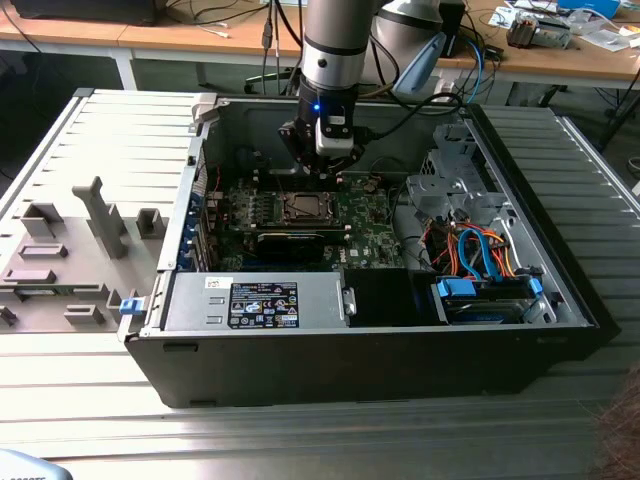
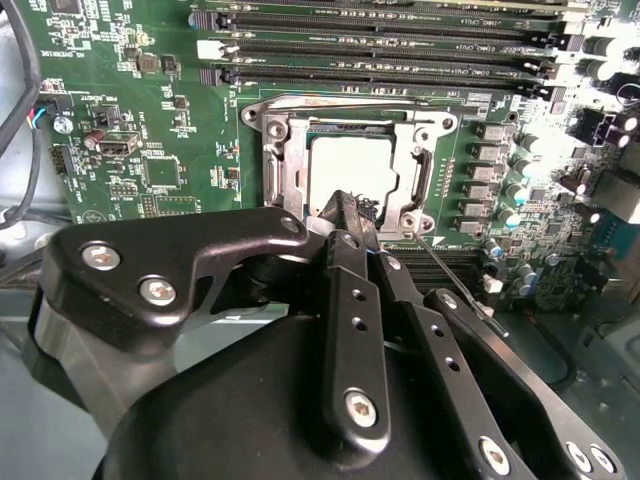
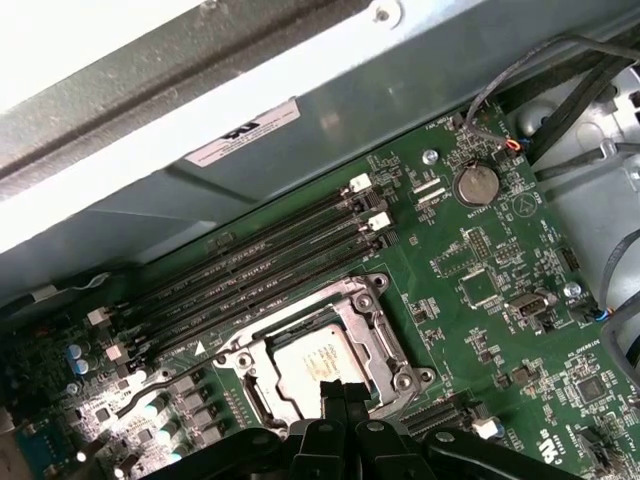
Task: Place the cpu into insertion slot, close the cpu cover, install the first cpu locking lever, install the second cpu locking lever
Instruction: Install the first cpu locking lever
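CPU [image 2: 352, 168] is seated in the insertion slot [image 3: 262, 399] on the green motherboard [image 2: 160, 170] inside the open PC case [image 1: 560, 290], and the CPU cover [image 2: 285, 165] looks folded down flat around it. Gripper [image 2: 347, 210] hangs above the socket, fingers pinched together, holding nothing I can make out. A thin locking lever [image 2: 455, 275] appears unlatched; both lever steps judged outstanding.

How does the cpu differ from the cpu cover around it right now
The cpu is a solid, pale square with a flat matte top; the cpu cover is an open silvery frame with a large window, notches and screws at its corners. The cpu is smaller and sits inside the cover's window. Both lie flat on the green motherboard.
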`<state>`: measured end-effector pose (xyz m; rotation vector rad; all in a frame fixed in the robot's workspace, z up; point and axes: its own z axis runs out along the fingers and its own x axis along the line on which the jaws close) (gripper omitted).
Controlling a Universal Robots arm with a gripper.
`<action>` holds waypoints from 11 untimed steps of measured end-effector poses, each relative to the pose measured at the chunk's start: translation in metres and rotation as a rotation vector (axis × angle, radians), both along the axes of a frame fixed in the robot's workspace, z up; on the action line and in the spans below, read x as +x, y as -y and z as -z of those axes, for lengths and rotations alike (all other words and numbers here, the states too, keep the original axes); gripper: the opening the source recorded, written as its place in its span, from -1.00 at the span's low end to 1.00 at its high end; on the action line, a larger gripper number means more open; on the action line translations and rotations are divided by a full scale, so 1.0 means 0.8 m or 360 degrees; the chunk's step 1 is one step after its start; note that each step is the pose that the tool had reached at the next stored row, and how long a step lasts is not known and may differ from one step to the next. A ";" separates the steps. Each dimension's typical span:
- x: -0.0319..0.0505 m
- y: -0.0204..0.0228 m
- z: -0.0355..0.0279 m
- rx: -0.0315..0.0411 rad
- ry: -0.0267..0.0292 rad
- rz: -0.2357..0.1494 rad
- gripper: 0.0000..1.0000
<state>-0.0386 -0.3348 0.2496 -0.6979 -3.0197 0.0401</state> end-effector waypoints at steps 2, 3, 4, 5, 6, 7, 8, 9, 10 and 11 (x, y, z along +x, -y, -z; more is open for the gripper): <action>0.000 0.0000 0.0000 0.0000 0.00000 -0.0004 -0.79; 0.000 0.0000 0.0000 0.0000 0.00000 -0.0005 -0.79; 0.000 0.0000 0.0000 0.0000 -0.00001 -0.0008 -0.79; 0.000 0.0000 0.0000 0.0000 0.00000 -0.0010 -0.79; 0.000 0.0000 0.0000 0.0000 0.00000 -0.0013 -0.79; 0.000 0.0000 0.0000 0.0000 0.00000 -0.0014 -0.79; 0.000 0.0000 0.0000 0.0000 0.00000 -0.0017 -0.79; 0.000 0.0000 0.0000 0.0000 0.00000 -0.0019 -0.79; 0.000 0.0000 0.0000 0.0000 0.00001 -0.0021 -0.79; 0.000 0.0000 0.0000 0.0000 0.00000 -0.0023 -0.79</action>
